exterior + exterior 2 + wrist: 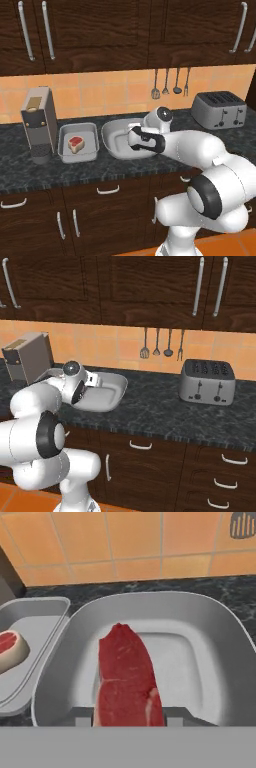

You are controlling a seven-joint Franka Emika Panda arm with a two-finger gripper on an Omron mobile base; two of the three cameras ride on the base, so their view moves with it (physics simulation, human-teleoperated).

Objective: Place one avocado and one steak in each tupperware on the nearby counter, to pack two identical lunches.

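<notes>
A: How do the fingers [172, 716] stand?

B: Closed on the near end of a steak [127, 677]. In the hand view the dark tips sit either side of the slab with no gap showing, and the meat hangs out beyond them over the oval tub [210, 642].

A: And the gripper [134, 136] itself?

B: Over the middle of that tub, on the counter [30, 175] between the small tub [92, 131] and the toaster [219, 110]. Whether the steak's far tip touches the tub floor, I cannot tell.

A: How will the meat behave?

B: My guess: soft and limp, a little slick, drooping from the grip. Holding it across the narrow width near one end looks sensible; a pinch at the thin edge could slip.

A: The small tub?

B: It already has its own steak [76, 143], lying flat near the middle. A coffee machine [39, 122] stands just to its left. No avocado lies in either tub that I can see.
</notes>
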